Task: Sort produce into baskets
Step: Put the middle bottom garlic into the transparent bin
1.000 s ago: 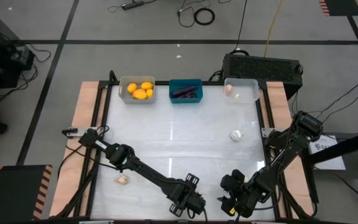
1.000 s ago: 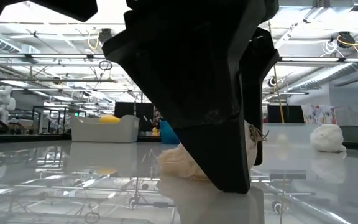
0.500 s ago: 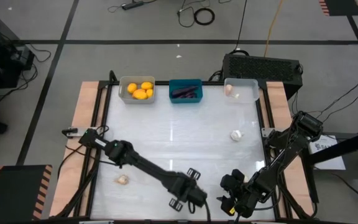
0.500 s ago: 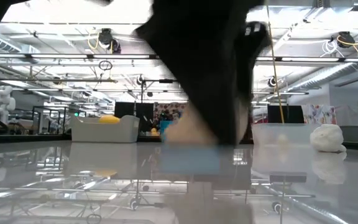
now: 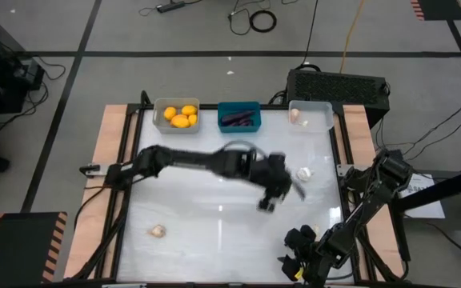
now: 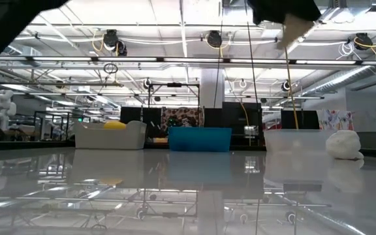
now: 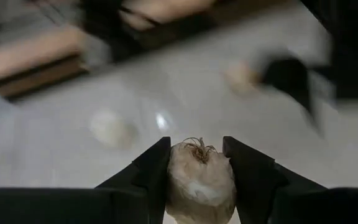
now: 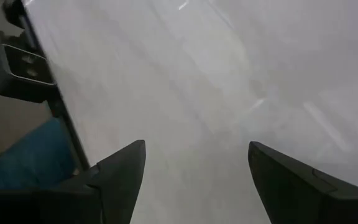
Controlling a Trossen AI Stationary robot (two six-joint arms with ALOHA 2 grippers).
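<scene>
My left gripper (image 5: 277, 186) is above the middle right of the table, shut on a pale beige garlic bulb (image 7: 201, 179); both show at the top of the low view (image 6: 291, 19). A second bulb (image 5: 304, 173) lies on the table just right of the gripper, and a third (image 5: 158, 231) lies near the front left. The grey basket (image 5: 177, 114) holds yellow fruits, the teal basket (image 5: 239, 116) holds purple pieces, and the translucent white basket (image 5: 310, 114) holds one bulb. My right gripper (image 5: 301, 258) is open and empty at the front edge. My left gripper pinches the garlic bulb by its two opposite sides (image 7: 174, 180) between its two fingers. The bulb's rooty tuft (image 7: 199, 148) points away from the wrist. The bulb is lifted well clear of the table.
The three baskets stand in a row along the far edge. A large black box (image 5: 338, 84) sits behind the white basket, off the table. Wooden rails (image 5: 110, 176) run along the table's left and right sides.
My left gripper has risen from the table near the front edge and swung fast toward the far right, keeping the garlic bulb between its fingers. The bulb, which lay on the table a second ago, is now lifted clear.
</scene>
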